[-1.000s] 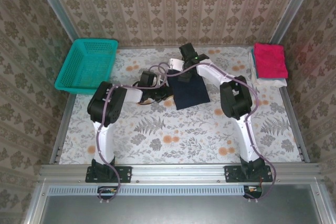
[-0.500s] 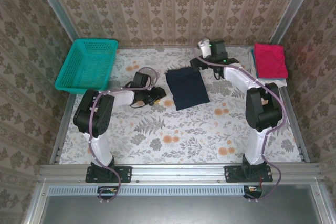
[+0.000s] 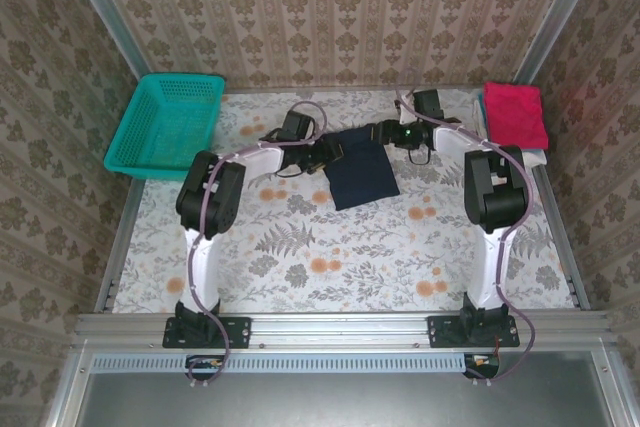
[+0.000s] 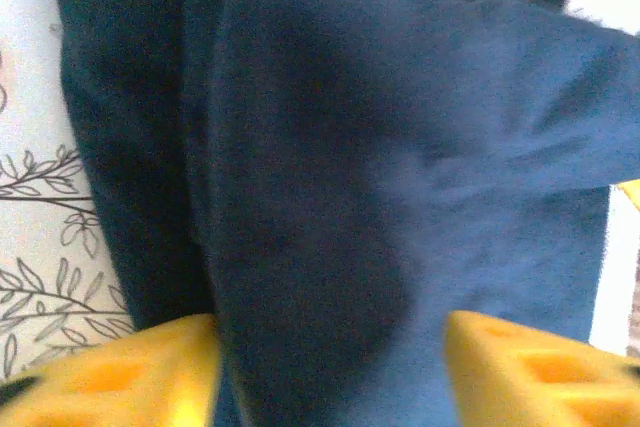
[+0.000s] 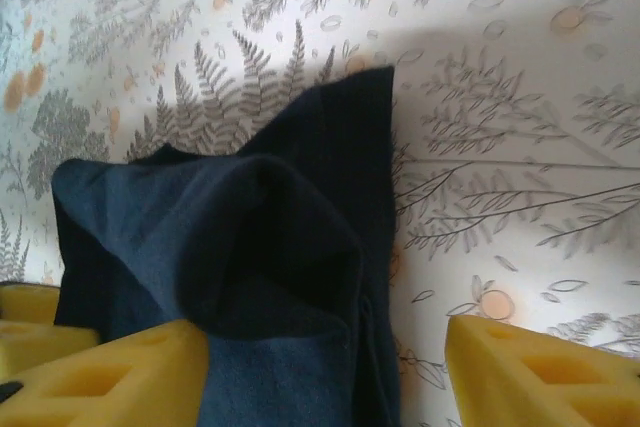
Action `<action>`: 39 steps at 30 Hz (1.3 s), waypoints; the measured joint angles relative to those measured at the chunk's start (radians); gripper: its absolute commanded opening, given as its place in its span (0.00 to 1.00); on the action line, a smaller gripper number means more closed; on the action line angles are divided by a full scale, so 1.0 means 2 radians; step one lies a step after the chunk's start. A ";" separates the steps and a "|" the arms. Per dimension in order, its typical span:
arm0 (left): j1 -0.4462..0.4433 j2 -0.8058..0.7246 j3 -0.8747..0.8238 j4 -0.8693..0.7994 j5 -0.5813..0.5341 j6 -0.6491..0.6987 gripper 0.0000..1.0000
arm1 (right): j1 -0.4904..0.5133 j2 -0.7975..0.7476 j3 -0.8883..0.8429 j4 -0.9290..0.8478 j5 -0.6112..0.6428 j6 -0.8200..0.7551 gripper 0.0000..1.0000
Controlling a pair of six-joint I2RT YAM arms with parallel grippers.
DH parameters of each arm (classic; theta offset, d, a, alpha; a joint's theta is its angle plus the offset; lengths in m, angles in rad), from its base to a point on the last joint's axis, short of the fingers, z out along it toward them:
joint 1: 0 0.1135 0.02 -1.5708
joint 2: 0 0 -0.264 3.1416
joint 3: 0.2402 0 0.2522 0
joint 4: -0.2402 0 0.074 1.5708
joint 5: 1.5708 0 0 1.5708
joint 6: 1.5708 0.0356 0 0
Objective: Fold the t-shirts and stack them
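You've got the navy shirt point(image 3: 357, 169) flat on the floral surface point(image 3: 330, 257), patterned wallpaper point(image 3: 330, 7) behind it. Left of it the teal basket point(image 3: 165, 122); right of it the pink shirt point(image 3: 515, 115) atop the white shirt point(image 3: 522, 158). Your left fingers point(image 4: 120, 372) straddle its edge, grip unclear; your right fingers point(image 5: 530, 367) are spread at its corner.

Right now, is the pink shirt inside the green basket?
No, the pink shirt lies folded on the right side, apart from the teal basket on the left.

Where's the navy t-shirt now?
In the top view the navy t-shirt lies folded on the table, centre toward the far edge, between the left tool and right tool at its far corners; the pink t-shirt sits far right.
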 measured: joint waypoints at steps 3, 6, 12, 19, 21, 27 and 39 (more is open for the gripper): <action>0.004 0.010 0.009 -0.013 0.002 0.004 0.13 | 0.001 0.017 0.014 -0.008 -0.014 0.006 0.39; 0.006 0.010 0.019 -0.024 0.001 0.009 0.00 | 0.001 0.031 0.036 -0.014 -0.027 0.005 0.26; 0.006 0.009 0.021 -0.028 0.001 0.012 0.00 | 0.004 0.052 0.063 -0.015 -0.041 -0.001 0.08; 0.006 -0.006 -0.013 -0.024 -0.012 0.014 0.31 | 0.018 0.052 0.068 -0.017 -0.026 -0.016 0.70; 0.007 -0.011 -0.021 -0.020 -0.013 0.014 0.34 | 0.021 0.051 0.061 -0.013 -0.008 -0.017 0.83; 0.006 -0.018 -0.034 -0.009 -0.014 0.013 0.25 | 0.026 0.021 -0.001 -0.015 0.019 -0.025 0.83; 0.006 -0.018 -0.038 -0.004 -0.010 0.012 0.12 | 0.047 0.018 -0.015 -0.031 -0.011 -0.042 0.66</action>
